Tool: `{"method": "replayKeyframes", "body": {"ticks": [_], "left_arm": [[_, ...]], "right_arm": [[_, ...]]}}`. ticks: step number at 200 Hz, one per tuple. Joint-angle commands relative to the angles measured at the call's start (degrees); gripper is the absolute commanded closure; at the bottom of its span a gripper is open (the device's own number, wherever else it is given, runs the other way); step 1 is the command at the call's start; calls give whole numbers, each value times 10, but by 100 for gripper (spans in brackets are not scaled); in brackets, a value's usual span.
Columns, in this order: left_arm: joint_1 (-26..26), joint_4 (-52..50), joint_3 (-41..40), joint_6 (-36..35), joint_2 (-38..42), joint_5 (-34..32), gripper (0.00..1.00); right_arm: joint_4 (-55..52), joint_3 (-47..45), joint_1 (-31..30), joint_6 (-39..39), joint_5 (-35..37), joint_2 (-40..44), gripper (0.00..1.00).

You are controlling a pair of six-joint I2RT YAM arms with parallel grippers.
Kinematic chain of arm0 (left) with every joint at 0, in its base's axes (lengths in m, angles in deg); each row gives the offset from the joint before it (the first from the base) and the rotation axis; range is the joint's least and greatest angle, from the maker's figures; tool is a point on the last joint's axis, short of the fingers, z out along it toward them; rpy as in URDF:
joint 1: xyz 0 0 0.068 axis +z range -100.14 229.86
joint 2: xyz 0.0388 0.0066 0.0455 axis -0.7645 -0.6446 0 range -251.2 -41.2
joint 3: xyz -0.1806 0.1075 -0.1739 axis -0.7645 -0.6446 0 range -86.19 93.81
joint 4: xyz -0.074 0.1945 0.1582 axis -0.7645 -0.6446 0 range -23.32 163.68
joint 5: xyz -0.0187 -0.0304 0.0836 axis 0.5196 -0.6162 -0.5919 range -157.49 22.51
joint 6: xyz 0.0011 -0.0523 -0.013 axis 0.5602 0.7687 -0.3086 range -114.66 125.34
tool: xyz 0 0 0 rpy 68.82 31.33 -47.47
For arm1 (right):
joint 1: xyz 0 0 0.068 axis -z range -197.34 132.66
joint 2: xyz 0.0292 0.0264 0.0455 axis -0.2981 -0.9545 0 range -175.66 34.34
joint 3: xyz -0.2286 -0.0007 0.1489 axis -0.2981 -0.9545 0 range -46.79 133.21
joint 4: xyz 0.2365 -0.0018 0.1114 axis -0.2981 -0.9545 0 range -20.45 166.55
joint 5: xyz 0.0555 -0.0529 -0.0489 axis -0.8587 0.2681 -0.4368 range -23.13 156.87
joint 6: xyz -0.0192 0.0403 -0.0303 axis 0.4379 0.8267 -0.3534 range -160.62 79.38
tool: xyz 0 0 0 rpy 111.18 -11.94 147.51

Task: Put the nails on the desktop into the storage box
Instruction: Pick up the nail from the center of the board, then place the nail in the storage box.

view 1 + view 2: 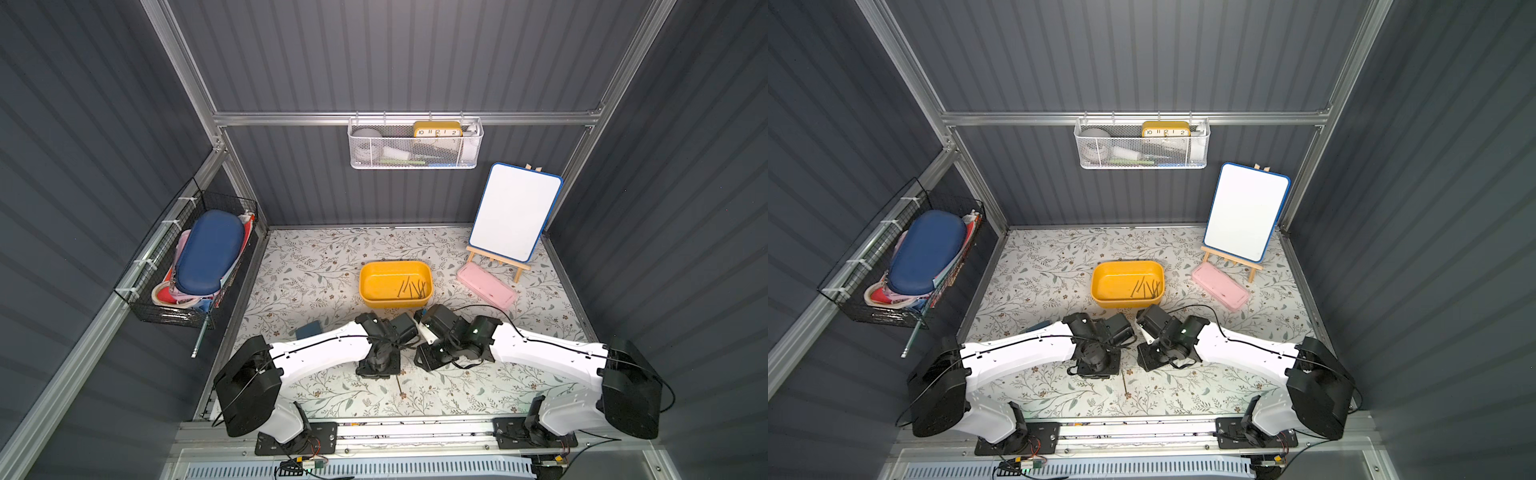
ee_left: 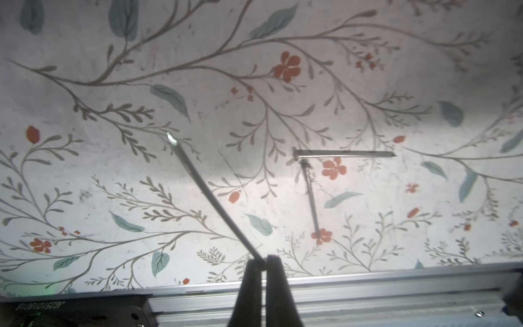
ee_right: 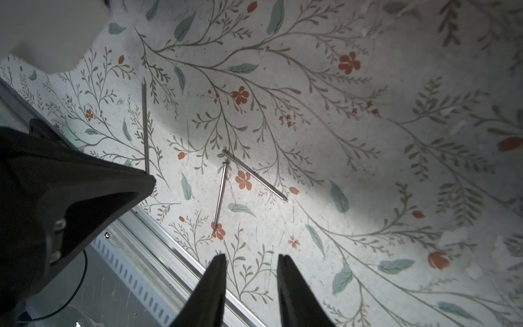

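One nail is pinched by its very end in the clenched left hand, slanting over the worktop; two loose nails lie near the front edge, heads close together, just ahead of the right hand, which is parted and empty; several more nails lie in the storage box, mid-worktop. Each looks light, stiff and slick; an end grip may let it swivel, so mid-shank seems safer. From above, the arms hide both hands' tips; a dark sliver by the front edge may be any nail.
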Motion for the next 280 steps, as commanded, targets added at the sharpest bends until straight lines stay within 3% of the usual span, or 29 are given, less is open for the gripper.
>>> {"method": "replayKeyframes", "body": {"ticks": [1,37,71,118,176,217,238,280], "left_arm": [[-6,-58,33,-23,16,15,100],[-6,-74,102,-56,8,26,100],[11,-68,193,-140,-54,28,100],[108,-7,253,-253,-132,45,100],[195,-11,461,-378,-302,45,100],[233,-27,577,-422,-407,55,100],[238,-29,588,-427,-436,59,100],[241,15,515,-430,-429,81,100]], "right_arm": [[-20,-11,25,2,13,32,65],[-37,-27,83,-3,8,61,65],[-54,-31,130,-3,7,79,65],[-66,-31,155,-10,4,91,65],[-70,-33,181,-24,-11,92,65],[-72,-33,191,-31,-13,89,65],[-73,-34,194,-33,-14,89,65],[-74,-35,199,-36,-17,88,65]]}}
